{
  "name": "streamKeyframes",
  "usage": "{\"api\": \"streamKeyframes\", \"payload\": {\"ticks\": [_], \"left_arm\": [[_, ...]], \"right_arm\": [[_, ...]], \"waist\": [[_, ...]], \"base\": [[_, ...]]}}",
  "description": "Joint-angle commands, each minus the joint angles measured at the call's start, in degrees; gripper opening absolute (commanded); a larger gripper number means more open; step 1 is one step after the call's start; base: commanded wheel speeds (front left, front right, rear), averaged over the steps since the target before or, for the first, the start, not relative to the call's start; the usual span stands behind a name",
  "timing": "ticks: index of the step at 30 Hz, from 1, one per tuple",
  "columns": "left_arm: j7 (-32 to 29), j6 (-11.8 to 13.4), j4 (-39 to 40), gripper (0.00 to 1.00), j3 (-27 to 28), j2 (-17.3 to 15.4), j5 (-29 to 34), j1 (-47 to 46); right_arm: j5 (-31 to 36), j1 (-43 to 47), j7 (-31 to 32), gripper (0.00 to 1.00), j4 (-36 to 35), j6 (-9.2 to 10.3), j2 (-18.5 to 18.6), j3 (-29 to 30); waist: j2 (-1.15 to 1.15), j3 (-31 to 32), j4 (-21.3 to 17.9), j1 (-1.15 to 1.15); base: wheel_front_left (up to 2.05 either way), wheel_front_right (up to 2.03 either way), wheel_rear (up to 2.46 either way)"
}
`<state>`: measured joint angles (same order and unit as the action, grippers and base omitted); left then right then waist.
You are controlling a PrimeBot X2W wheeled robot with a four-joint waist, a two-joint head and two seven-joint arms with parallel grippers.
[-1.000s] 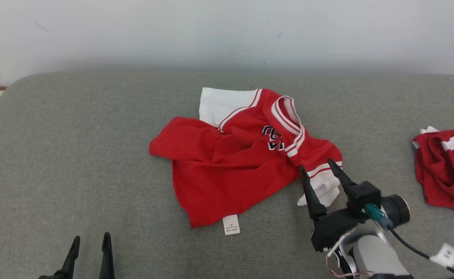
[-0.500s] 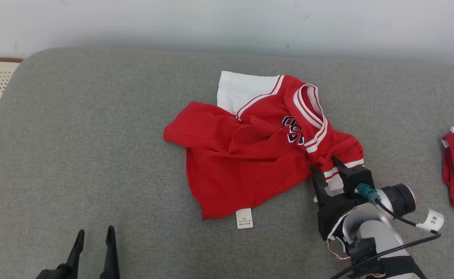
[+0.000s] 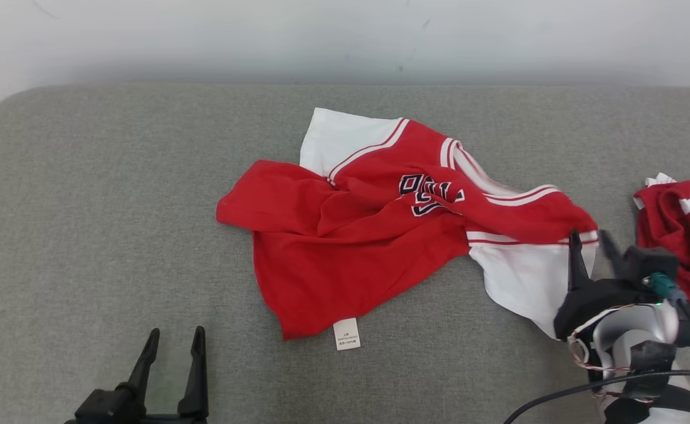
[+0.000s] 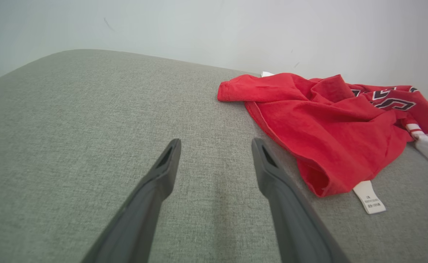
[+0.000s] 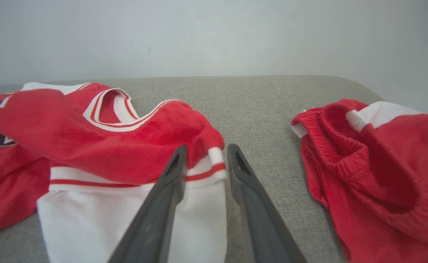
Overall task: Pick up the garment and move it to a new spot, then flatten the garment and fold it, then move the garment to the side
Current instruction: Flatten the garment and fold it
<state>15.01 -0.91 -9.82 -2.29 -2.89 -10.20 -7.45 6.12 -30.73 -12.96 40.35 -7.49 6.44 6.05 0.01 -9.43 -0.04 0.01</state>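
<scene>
On grey cushion (image 3: 86,206), against pale wall (image 3: 345,41), contents as found:

Item 1: jersey (image 3: 351,247). Red w/ white sleeves, striped trim, dark lettering on chest. Lies mid-cushion, crumpled, body bunched in folds. Hem faces robot, w/ white label (image 3: 345,334) sticking out at near edge. One white sleeve at far side; other sleeve (image 3: 521,277) spread out toward robot's right.

Item 2: R gripper (image 3: 587,238). At cuff end of that sleeve, low over cushion. In wrist view, fingers are part-way in w/ a gap between tips, striped cuff band lying between them. Whether cloth is actually pinched: can't tell; head view is blurred there.

Item 3: L gripper (image 3: 176,333). Near-left, fingers wide apart, nothing in them, over bare cushion. Hem corner of jersey is off to its right, apart.

Item 4: 2nd garment (image 3: 680,235). Red w/ white, elastic band, heaped at cushion's right end. Just beside R gripper, not touching jersey. Prob. not the piece being worked.

Step in hand (est.): flattening, sleeve pulled out to the side, R side at its cuff. Flatten, fold & set-aside all undone.

Next move needs (est.): firm close on cuff before any lift, as thin knit can slip from narrow tips. A one-sleeve lift would let the body trail & twist, so L gripper prob. wants a 2nd hold, e.g. hem. Keep any later pull clear of 2nd garment to avoid a snag.
</scene>
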Motion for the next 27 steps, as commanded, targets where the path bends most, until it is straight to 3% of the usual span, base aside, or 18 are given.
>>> {"api": "streamKeyframes", "payload": {"ticks": [1,7,11,13,18,27], "left_arm": [[0.17,-0.15,-0.4,1.0,-0.31,-0.05,0.28,-0.93],[0.18,-0.56,-1.73,1.0,-2.85,-0.03,0.5,-1.62],[0.18,-0.84,-3.17,1.0,-4.11,-0.05,-0.21,-1.87],[0.18,-0.75,-4.41,1.0,-4.75,-0.03,-0.89,-2.02],[0.17,-0.91,-6.44,1.0,-5.95,-0.03,-2.28,-2.61],[0.17,-0.84,-7.34,1.0,-6.29,-0.05,-3.22,-3.15]], "right_arm": [[1.15,-0.43,-0.33,1.0,0.52,0.0,0.45,1.05],[3.66,-1.29,-1.58,1.0,0.5,0.0,-0.28,5.36],[3.91,-0.88,-2.05,1.0,-0.42,0.0,-1.04,3.59],[2.83,0.56,-2.26,1.0,-2.21,0.0,-1.93,-0.06],[-1.18,4.37,-2.29,1.0,-10.54,0.0,-2.88,-6.24],[-3.72,10.64,-2.23,1.0,-23.02,0.0,-3.05,-8.98]], "waist": [[-0.01,-0.01,-0.61,-0.01],[-0.01,0.31,-1.85,-0.01],[-0.01,0.68,-2.68,-0.01],[-0.01,1.14,-3.94,-0.01],[-0.01,1.4,-6.99,-0.01],[-0.01,1.08,-11.93,-0.01]], "base": [[0.0,0.0,0.0],[0.0,0.0,0.0],[0.0,0.0,0.0],[0.0,0.0,0.0],[0.0,0.0,0.0],[0.0,0.0,0.0]]}}
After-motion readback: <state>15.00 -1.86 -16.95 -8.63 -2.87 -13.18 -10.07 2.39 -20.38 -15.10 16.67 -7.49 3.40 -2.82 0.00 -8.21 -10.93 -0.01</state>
